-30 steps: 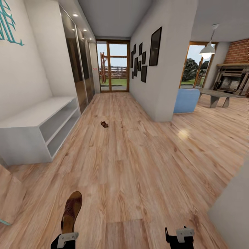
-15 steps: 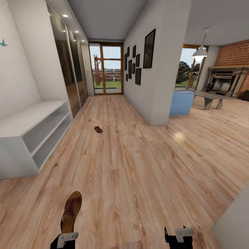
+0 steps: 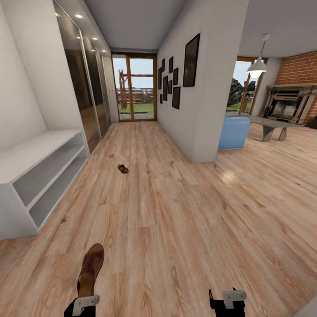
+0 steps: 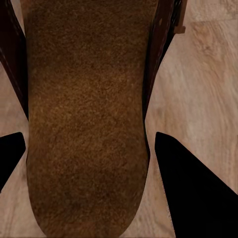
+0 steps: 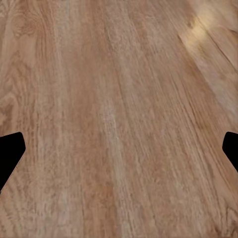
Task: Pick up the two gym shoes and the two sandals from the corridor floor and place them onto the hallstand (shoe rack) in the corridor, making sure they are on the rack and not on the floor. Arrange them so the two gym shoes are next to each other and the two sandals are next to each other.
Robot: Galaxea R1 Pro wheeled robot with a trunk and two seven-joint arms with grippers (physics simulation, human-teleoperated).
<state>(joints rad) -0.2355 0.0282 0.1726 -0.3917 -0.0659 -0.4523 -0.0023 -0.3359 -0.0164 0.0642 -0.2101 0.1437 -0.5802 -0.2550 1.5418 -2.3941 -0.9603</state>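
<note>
A long corridor floor (image 3: 176,211) of wood-grain planks runs to glass doors. The left claw (image 3: 83,304) is closed around one brown sandal (image 3: 90,269); the right claw (image 3: 229,301) is spread wide, empty. The other sandal (image 3: 123,168) lies ahead, to the right of a low white shelf bench (image 3: 31,154). Judging by this, nothing is racked yet.

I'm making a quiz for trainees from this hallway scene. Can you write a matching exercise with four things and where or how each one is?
Things:
1. sandal
2. second sandal
3. left gripper
4. right gripper

States:
A. open, holding nothing
B. lying far off on the floor
C. shut on a sandal
D. held up, footbed toward the wrist camera

Pairs: 1-D, 2-B, 3-C, 4-A
</note>
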